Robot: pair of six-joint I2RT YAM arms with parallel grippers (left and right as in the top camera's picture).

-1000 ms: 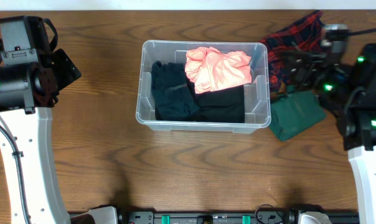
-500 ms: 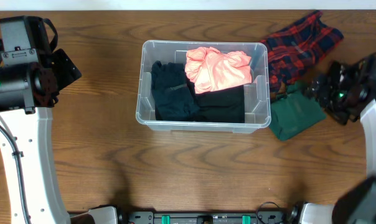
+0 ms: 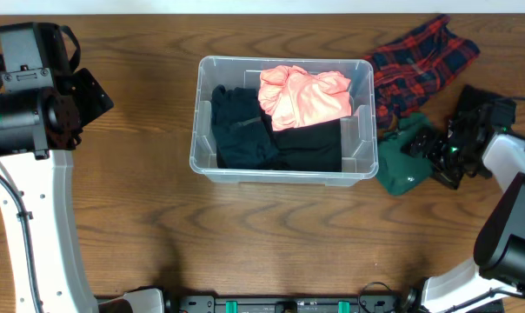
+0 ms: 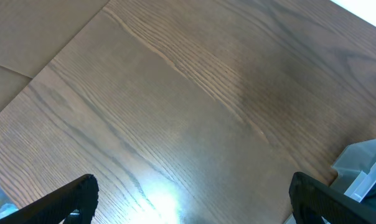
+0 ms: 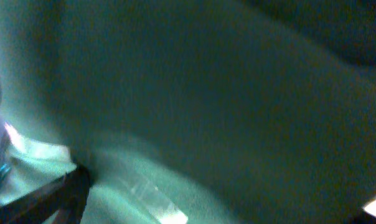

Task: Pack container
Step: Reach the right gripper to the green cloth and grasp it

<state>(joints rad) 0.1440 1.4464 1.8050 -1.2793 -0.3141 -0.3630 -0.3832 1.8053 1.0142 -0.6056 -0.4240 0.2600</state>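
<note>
Packing looks partway done. Left tool (image 4: 194,194) hangs over bare wood, fingers wide apart. Large clear rectangular plastic container (image 3: 280,176) sits mid-table, holding dark garments (image 3: 245,130) and a pink garment (image 3: 304,96). Beside it to the right, a red plaid cloth (image 3: 415,61) and a green cloth (image 3: 397,178) lie unpacked. Right tool (image 3: 419,148) is at the green cloth; whether it is gripping, I cannot tell. Brown wooden table (image 3: 141,226); room unseen.

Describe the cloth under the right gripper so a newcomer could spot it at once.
Find the clear container mid-table and look just outside its right wall, near the front corner. A dark green cloth lies there, the right gripper over it. Unlike the red-and-navy plaid cloth behind it, it is plain.
</note>
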